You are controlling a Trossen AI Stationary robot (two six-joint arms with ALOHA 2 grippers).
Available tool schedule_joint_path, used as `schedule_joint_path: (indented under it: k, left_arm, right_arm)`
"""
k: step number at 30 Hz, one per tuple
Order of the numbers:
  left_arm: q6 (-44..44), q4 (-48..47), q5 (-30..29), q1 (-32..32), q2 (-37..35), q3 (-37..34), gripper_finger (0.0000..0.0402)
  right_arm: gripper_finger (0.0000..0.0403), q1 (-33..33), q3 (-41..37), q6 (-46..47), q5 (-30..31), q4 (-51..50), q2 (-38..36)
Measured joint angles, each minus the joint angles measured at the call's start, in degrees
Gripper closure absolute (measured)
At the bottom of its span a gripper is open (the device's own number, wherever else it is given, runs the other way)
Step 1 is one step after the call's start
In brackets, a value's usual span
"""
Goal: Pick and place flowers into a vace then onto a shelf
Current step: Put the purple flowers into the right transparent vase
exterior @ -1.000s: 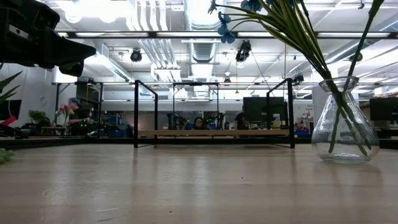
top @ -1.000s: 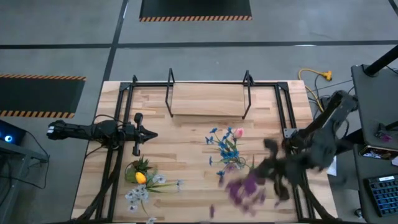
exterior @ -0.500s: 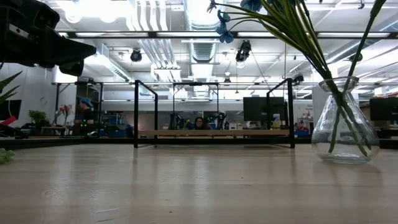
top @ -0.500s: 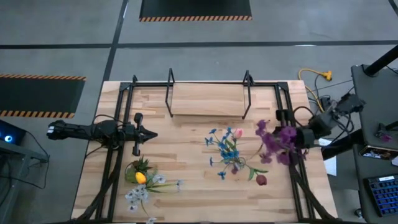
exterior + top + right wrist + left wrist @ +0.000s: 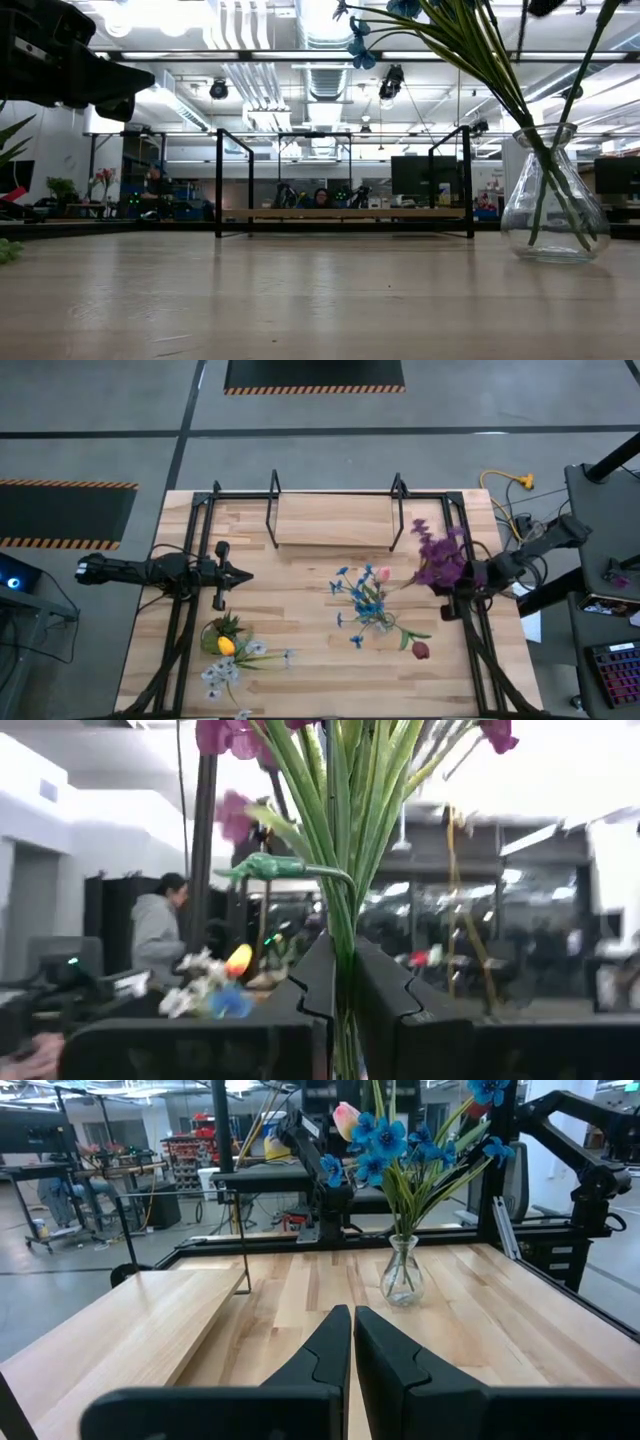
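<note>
The clear vace (image 5: 375, 622) stands on the table right of centre and holds blue and pink flowers (image 5: 362, 590); the low view shows it with green stems inside (image 5: 553, 195). A dark red flower head (image 5: 420, 650) hangs out toward the near edge. My right gripper (image 5: 458, 588) is at the table's right side, shut on a bunch of purple flowers (image 5: 435, 558). Yellow and white flowers (image 5: 228, 656) lie at the near left. The shelf (image 5: 335, 520) stands at the far middle. My left gripper (image 5: 238, 575) waits shut at the left, level. My right gripper (image 5: 343, 955) pinches the bunch's green stems (image 5: 340, 915) between its two fingers, several stems together. The fingers come from the table's right side, slanting upward. The stems run on past the fingers with the purple heads (image 5: 225, 735) above. The bunch is lifted clear of the table.
A black metal frame (image 5: 455, 530) runs around the table's far part and down both sides, close to my right gripper. A person (image 5: 160, 935) shows in the room beyond the table. Bare wood lies between the vace and the loose flowers.
My right gripper has carried the purple bunch from over the table's near right corner toward the far and right edges. It has tipped upward and rolled, so the heads have swung from the near side round to the far side. The left arm has kept still.
</note>
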Motion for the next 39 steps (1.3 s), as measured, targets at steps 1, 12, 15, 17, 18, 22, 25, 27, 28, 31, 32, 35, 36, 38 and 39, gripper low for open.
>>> schedule_joint_path:
  k: [1, 12, 15, 17, 18, 22, 25, 27, 28, 31, 32, 35, 36, 38, 39]
  left_arm:
    - [0.0, 0.0, 0.0, -0.02, 0.0, 0.0, 0.0402]
    - [0.0, -0.04, -0.02, 0.0, 0.04, 0.0, 0.0402]
    - [0.0, -0.09, -0.02, -0.01, 0.02, 0.0, 0.0402]
    - [0.0, -0.09, -0.02, 0.0, 0.02, 0.0, 0.0402]
    - [0.0, -0.09, -0.02, -0.02, 0.02, 0.0, 0.0402]
    - [0.02, -0.11, -0.02, -0.02, 0.02, 0.0, 0.0402]
    - [0.02, -0.11, -0.02, 0.0, 0.02, 0.0, 0.0402]
    - [0.39, -0.11, -0.02, -0.02, 0.02, 0.0, 0.0402]
    - [0.47, -0.11, -0.02, 0.0, 0.02, 0.0, 0.0402]
    - [0.48, -0.11, -0.02, -0.02, 0.02, 0.0, 0.0402]
    - [0.48, -0.11, -0.03, -0.02, 0.02, 0.0, 0.0402]
    - [0.48, -0.11, -0.02, -0.01, 0.02, 0.0, 0.0402]
    - [0.48, -0.11, -0.04, 0.0, 0.02, 0.0, 0.0402]
    - [0.48, -0.11, -0.02, -0.02, 0.02, 0.0, 0.0402]
    - [0.48, -0.13, -0.02, 0.0, 0.02, 0.0, 0.0402]
  right_arm:
    - [0.039, 0.0, -1.05, 1.73, -0.02, 0.87, 0.51]
    - [0.039, 0.04, -3.48, 15.55, 1.34, 12.01, 13.3]
    - [0.039, 0.02, -4.06, 16.23, 1.42, 18.2, 18.38]
    - [0.039, 0.04, -4.58, 16.23, 1.4, 22.5, 21.34]
    - [0.039, 0.04, -4.8, 16.19, 1.4, 24.11, 22.81]
    - [0.039, 0.2, -5.0, 17.51, 1.48, 27.72, 27.59]
    - [0.039, 1.03, -5.01, 18.15, 1.96, 29.61, 30.55]
    - [0.039, 1.65, -4.99, 17.71, 2.98, 31.03, 31.78]
    - [0.039, 1.81, -4.99, 17.64, 3.04, 31.12, 32.19]
    - [0.039, 2.49, -5.3, 16.85, 3.09, 30.78, 33.98]
    - [0.039, 2.71, -5.32, 16.76, 3.13, 30.72, 34.63]
    - [0.039, 2.79, -5.3, 16.43, 3.24, 30.82, 36.51]
    - [0.039, 2.8, -5.31, 16.3, 3.28, 30.81, 37.08]
    - [0.039, 2.93, -5.3, 15.66, 3.23, 30.91, 38.11]
    - [0.039, 3.1, -5.3, 14.96, 3.04, 30.91, 38.56]
